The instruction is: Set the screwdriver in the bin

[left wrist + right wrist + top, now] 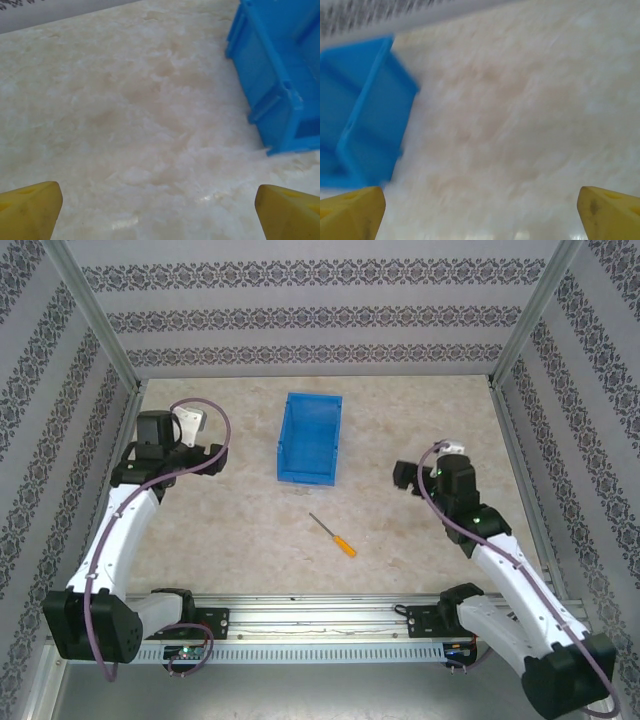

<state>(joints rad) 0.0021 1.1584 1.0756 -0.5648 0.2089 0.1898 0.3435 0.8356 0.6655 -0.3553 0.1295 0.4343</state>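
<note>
- Screwdriver lies flat on desk, near bin, not touching it.
- Left fingers: spread wide, empty.
- Right fingers: spread wide, empty.

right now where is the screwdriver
In the top view the screwdriver lies flat on the table near the middle, just on the arms' side of the bin and apart from it, orange handle toward the right.

One screwdriver is counted on the single bench, and one bin is counted with it. Two hands are tallied, a left hand and a right hand. Two yellow fingertips are seen on each, four in all.
</note>
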